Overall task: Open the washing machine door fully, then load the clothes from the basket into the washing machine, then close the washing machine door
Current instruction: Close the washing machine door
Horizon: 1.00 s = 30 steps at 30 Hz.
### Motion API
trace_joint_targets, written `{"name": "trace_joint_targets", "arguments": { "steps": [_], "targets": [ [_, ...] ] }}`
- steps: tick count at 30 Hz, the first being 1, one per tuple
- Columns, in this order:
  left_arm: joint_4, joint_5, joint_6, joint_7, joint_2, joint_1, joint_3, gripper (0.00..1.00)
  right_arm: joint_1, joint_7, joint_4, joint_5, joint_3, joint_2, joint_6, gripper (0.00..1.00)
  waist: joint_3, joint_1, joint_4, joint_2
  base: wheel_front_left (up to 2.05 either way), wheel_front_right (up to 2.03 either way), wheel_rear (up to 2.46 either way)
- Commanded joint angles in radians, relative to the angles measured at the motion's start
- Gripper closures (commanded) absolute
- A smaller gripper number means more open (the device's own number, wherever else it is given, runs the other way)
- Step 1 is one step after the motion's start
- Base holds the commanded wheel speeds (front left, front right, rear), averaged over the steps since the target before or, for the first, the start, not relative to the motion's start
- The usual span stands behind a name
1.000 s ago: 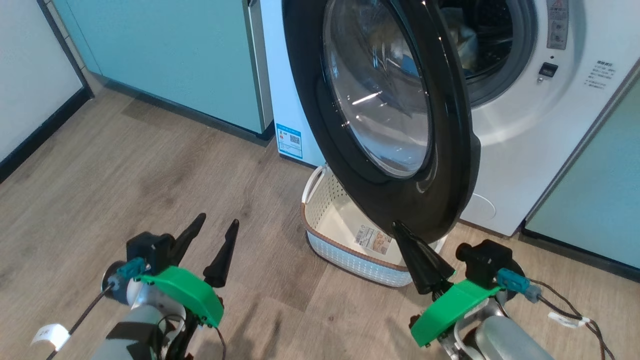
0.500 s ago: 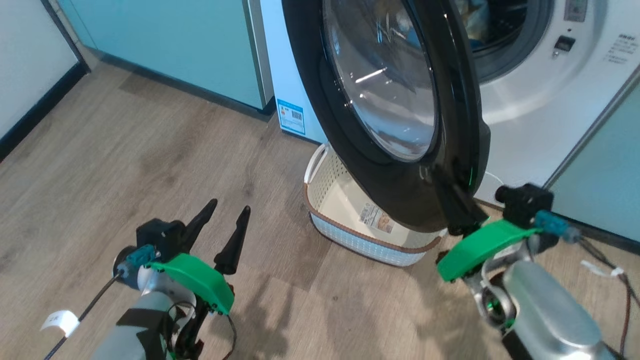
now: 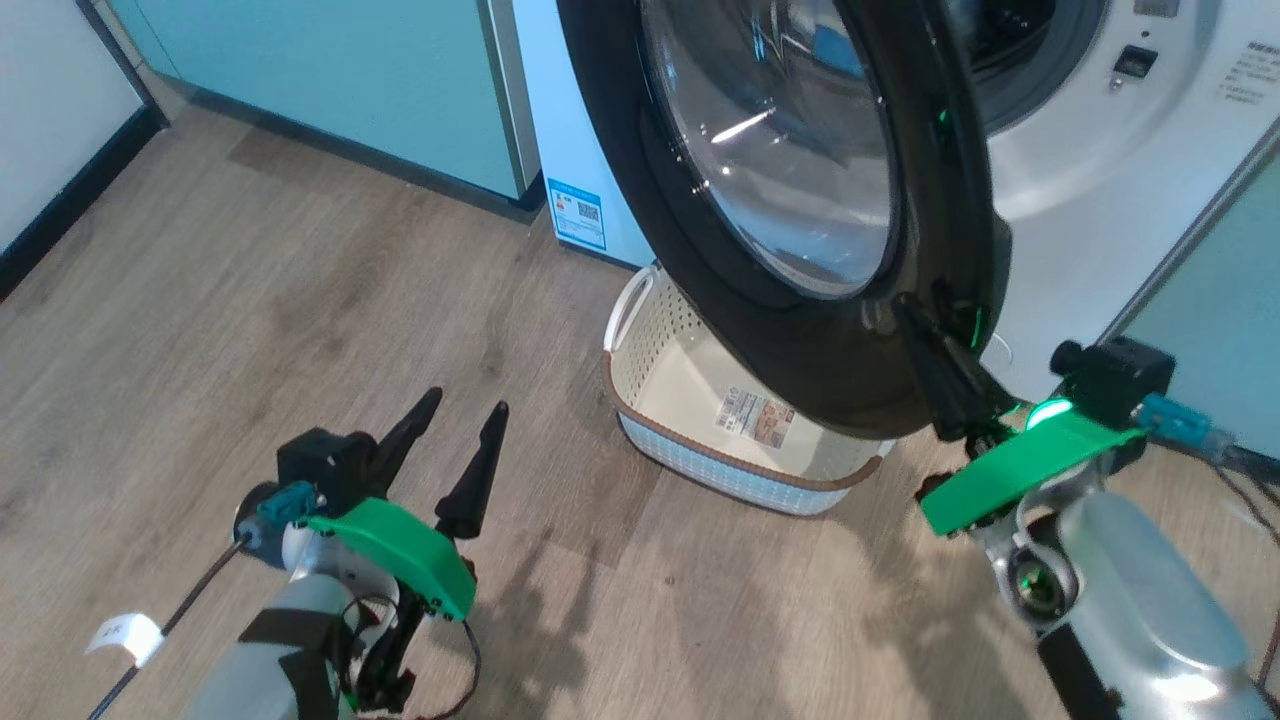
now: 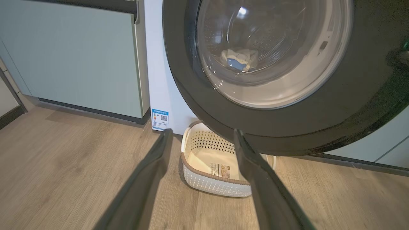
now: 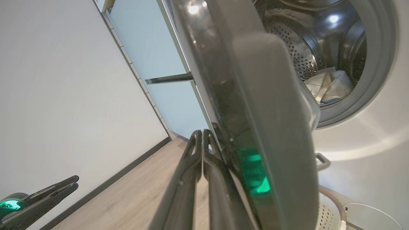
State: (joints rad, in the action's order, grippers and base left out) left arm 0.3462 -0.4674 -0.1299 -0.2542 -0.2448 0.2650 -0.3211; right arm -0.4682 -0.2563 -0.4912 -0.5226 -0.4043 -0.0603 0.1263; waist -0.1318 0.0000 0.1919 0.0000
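The washing machine door (image 3: 640, 180) stands partly open, its black rim and glass bowl hanging over the basket (image 3: 640, 430). My right gripper (image 3: 905, 310) is shut on nothing, its fingers lying against the outer face of the door's lower right rim. The right wrist view shows that gripper (image 5: 202, 132) just beside the door (image 5: 255, 111). The clothes (image 5: 329, 86) lie inside the steel drum of the washing machine (image 3: 1080, 200); they also show through the glass as clothes (image 4: 238, 59). The cream basket (image 4: 207, 182) holds just its label. My left gripper (image 3: 465, 402) hangs open above the floor, left of the basket.
Pale teal cabinets (image 3: 350, 80) flank the machine on the left, with another teal panel (image 3: 1220, 260) on the right. A white wall with dark skirting (image 3: 60, 220) runs along the far left. Wooden floor (image 3: 250, 300) spreads before the machine. A cable (image 3: 1240, 460) trails from my right wrist.
The head camera has shifted. My right gripper moved sideways from the door's bottom rim to its lower right face. The door now covers more of the drum opening. The left arm barely moved.
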Motion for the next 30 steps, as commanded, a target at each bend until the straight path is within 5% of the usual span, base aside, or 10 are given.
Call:
{"name": "trace_joint_targets", "arguments": {
  "steps": [1, 30],
  "targets": [
    [-0.034, -0.001, -0.001, -0.008, -0.021, 0.058, 0.047, 0.00, -0.067, -0.006, 0.017, -0.007, 0.013, 0.010, 0.004, 1.00, -0.013, 0.0000, -0.006, 0.0000, 0.00, 0.00, 0.00],
    [-0.083, 0.007, -0.001, -0.008, -0.016, 0.152, 0.076, 0.00, -0.466, -0.006, -0.239, 0.161, 0.307, 0.010, 0.004, 1.00, -0.255, 0.0000, -0.052, 0.0000, 0.00, 0.00, 0.00]
  ]
}}
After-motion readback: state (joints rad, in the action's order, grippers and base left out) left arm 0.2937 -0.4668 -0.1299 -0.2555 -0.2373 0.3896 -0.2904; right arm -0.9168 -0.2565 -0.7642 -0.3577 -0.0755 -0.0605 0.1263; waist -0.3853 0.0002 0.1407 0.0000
